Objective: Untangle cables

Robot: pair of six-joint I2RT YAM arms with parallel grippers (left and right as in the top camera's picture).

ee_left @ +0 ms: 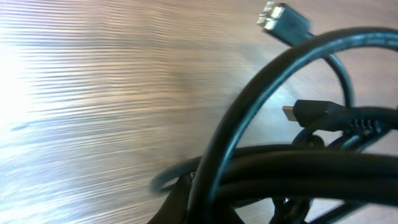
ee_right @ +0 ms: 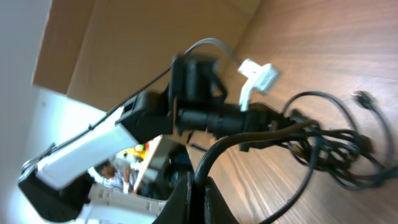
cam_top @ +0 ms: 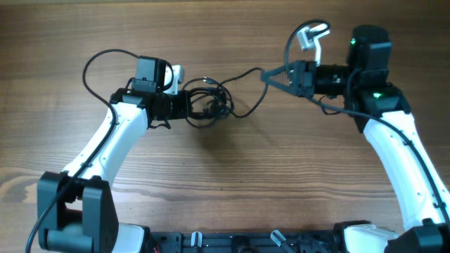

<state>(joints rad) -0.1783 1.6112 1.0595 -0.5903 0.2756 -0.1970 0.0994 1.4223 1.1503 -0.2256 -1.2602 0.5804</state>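
While the left hand (cam_top: 188, 105) is clamped tight on the knotted bundle of cables (cam_top: 211, 107) near the middle of the wooden table (cam_top: 232, 183), the right hand (cam_top: 270, 75) is pinched shut on one strand (cam_top: 242, 73) running off that knot. Up close from the left wrist, a silver-tipped plug (ee_left: 277, 15) and a black plug (ee_left: 317, 113) poke out of the loops.

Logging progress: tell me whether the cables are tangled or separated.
Tangled: the cables overlap in one bundle of loops at the left hand, one strand stretching to the right hand.
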